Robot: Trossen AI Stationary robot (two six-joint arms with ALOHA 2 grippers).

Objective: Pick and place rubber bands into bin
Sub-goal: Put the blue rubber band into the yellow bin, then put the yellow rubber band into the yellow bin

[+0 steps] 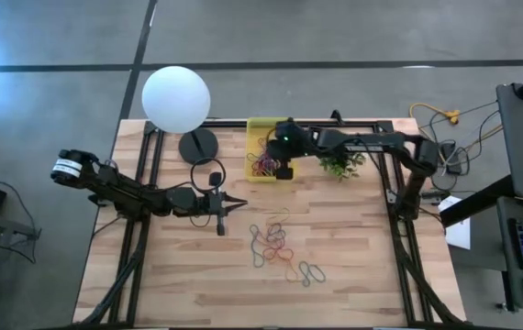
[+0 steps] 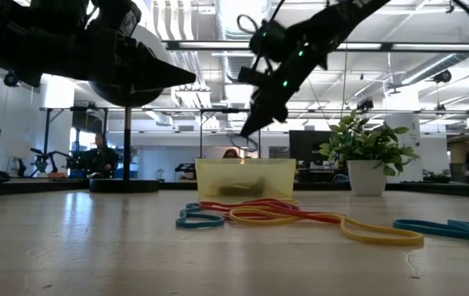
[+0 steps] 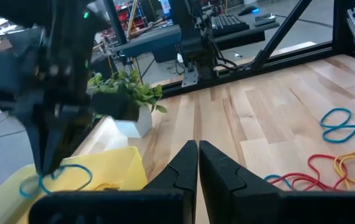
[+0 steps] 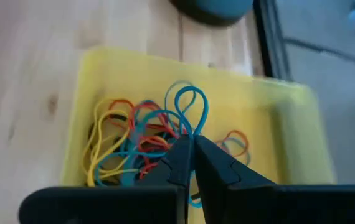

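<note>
Wooden plank tabletop (image 1: 353, 275) carries roughly ten loose thin elastic rubber bands (image 1: 278, 246) in red, yellow, blue and green. Behind them, one small translucent yellow plastic bin (image 1: 258, 129) holds a tangled heap. Right gripper (image 4: 192, 155), above it, pinches a blue band (image 4: 189, 107). Left gripper (image 1: 225, 203) waits pressed together.

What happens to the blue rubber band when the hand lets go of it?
It will probably flop down limp: the blue band dangles in a loose loop from the shut right hand over the bin. It looks thin and light, so it should land softly on the tangled bands there, and may snag on them.
</note>
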